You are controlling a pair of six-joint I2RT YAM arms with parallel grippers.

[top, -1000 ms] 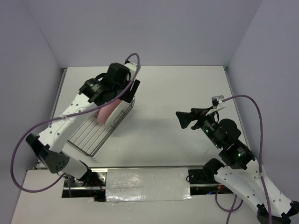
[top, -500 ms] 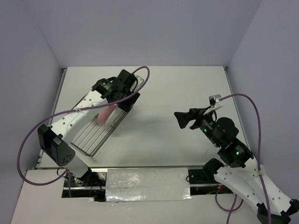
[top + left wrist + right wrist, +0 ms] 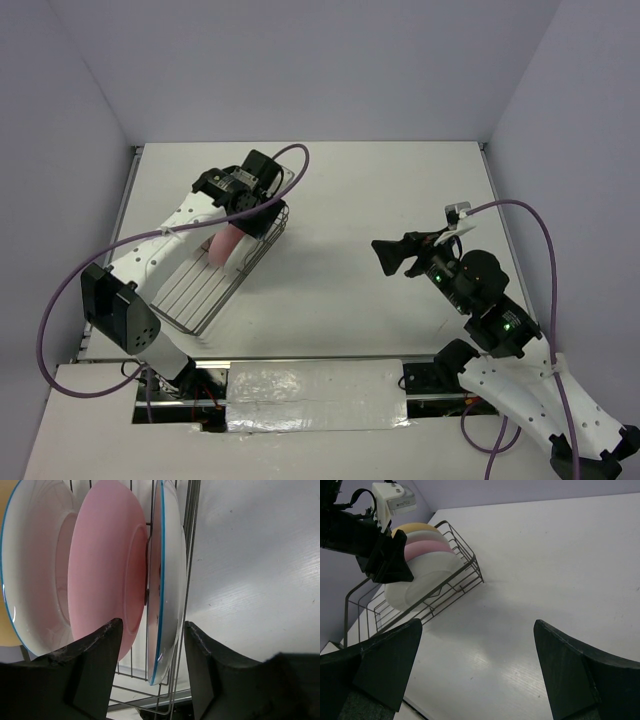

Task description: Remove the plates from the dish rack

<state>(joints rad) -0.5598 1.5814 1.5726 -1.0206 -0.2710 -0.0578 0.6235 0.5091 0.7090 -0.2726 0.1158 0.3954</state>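
We find the left pincer [image 3: 152,630] open, its fingers [image 3: 95,660] straddling the outermost white plate [image 3: 170,570], apparently without touching it. That plate stands in the dish rack [image 3: 195,290] beside a pink plate [image 3: 105,570]. The right pincer [image 3: 386,256] hangs open above the desk [image 3: 400,190], well apart.

Top view high above near edge, looking down, left wrist close against plates [image 3: 105,575], right wrist farther, dish rack [image 3: 195,285] shared by all 3.
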